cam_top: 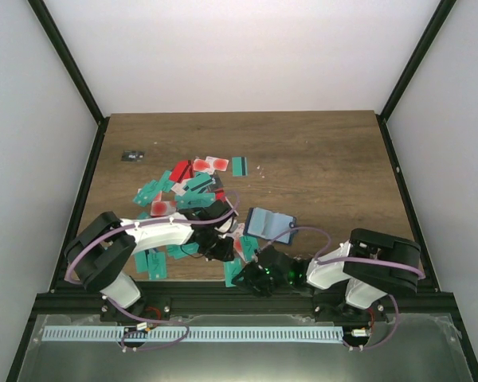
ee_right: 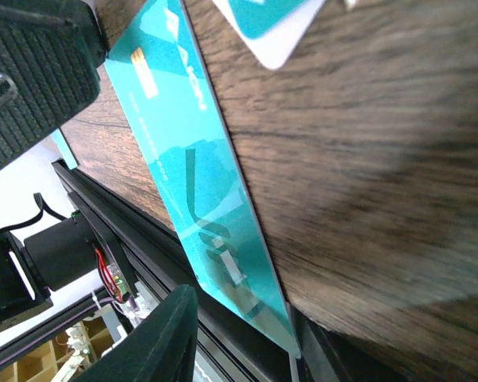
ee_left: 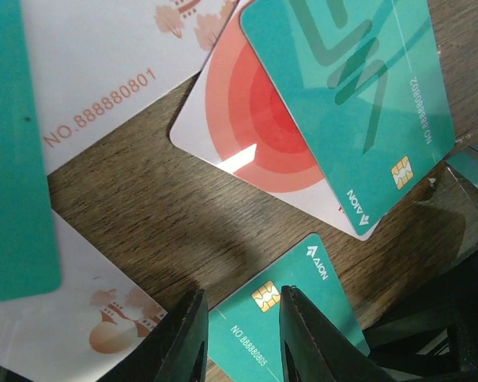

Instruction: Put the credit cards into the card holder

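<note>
Several credit cards [cam_top: 193, 189], teal, red and white, lie scattered left of the table's middle. The navy card holder [cam_top: 269, 223] lies open to their right, with no card showing in it. My left gripper [cam_top: 217, 245] is low over the pile. In the left wrist view it [ee_left: 240, 296] is open, its fingers on either side of a flat teal chip card [ee_left: 295, 310]. My right gripper [cam_top: 255, 277] is at the table's front edge. In the right wrist view it [ee_right: 239, 326] is open, with a tilted teal card [ee_right: 199, 191] leaning by one finger and a gap to the other finger [ee_right: 155, 338].
A tiny black-grey object [cam_top: 132, 155] lies at the far left. The black frame rail [cam_top: 239, 301] runs along the table's near edge, right under my right gripper. White cards with red blotches [ee_left: 255, 119] and other teal cards [ee_left: 358, 95] surround my left gripper.
</note>
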